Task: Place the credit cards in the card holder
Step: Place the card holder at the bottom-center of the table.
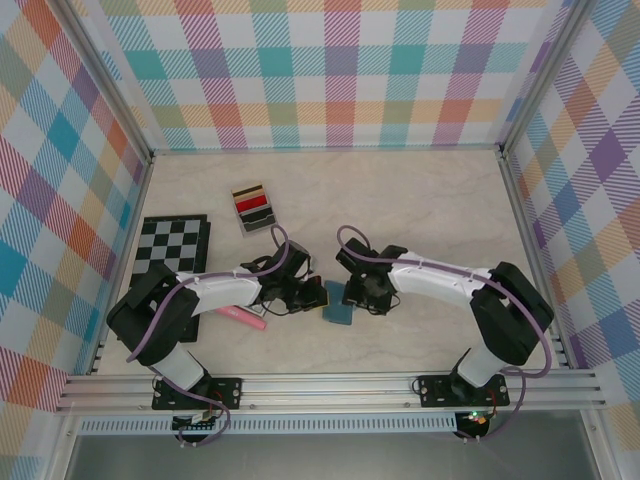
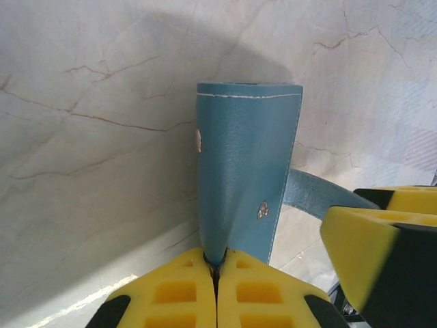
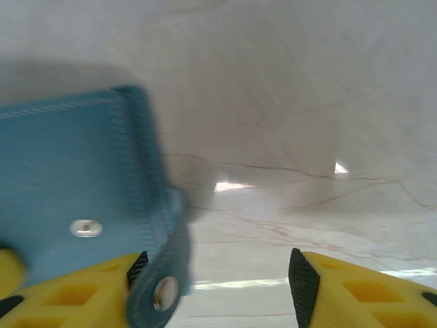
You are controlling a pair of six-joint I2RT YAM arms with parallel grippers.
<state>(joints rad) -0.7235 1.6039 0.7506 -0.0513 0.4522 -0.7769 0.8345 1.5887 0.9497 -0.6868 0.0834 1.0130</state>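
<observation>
While the left gripper (image 2: 217, 277) is pinched tight on the lower edge of the holder (image 2: 242, 178), the right gripper (image 3: 218, 287) stands apart with nothing between its fingers. The holder's snap tab (image 3: 160, 287) is just beside one of them. The holder is teal, with a grained surface, pale stitching along its edges and small metal snaps. It lies between the two grippers near the middle of the table's (image 1: 420, 200) front edge. The cards (image 1: 255, 208), red, black and tan, lie well apart toward the back left.
</observation>
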